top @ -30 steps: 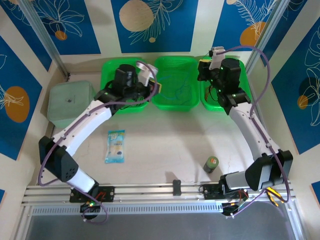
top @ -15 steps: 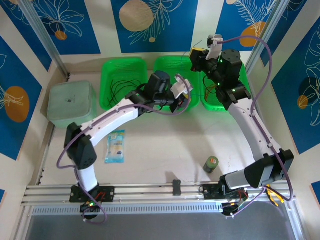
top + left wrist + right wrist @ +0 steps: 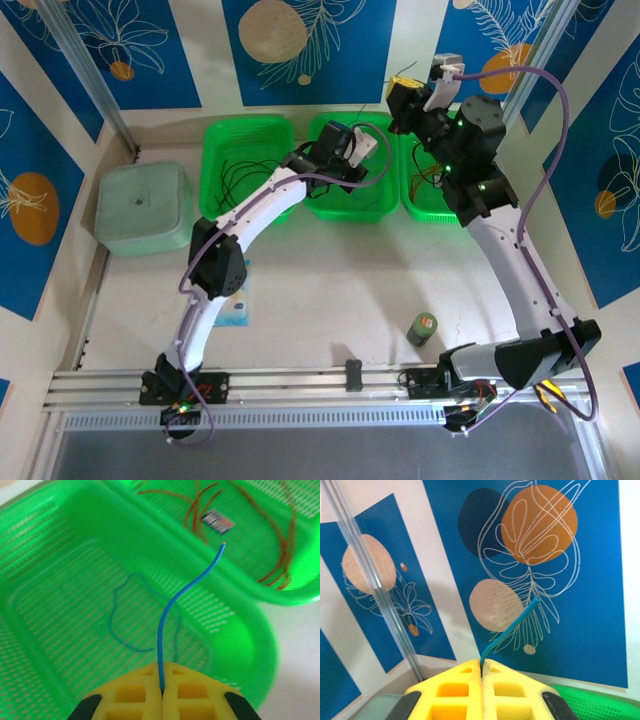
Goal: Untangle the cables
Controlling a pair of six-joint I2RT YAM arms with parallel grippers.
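The left pincer (image 3: 161, 692) is clamped tight on a blue cable (image 3: 160, 640), whose free end curves up over the middle green basket (image 3: 50, 545). A second thin blue cable (image 3: 111, 622) lies looped on that basket's bottom, orange-brown cables (image 3: 287, 540) lie in the right basket (image 3: 300, 596) beside it, and black cables (image 3: 235, 175) lie in the left basket (image 3: 213, 140). The right pincer (image 3: 482, 667) sits high facing the back wall panels (image 3: 570, 605), likewise pinched on a blue cable end (image 3: 512, 624) sticking up from its tips; can't tell whether both hold the same cable.
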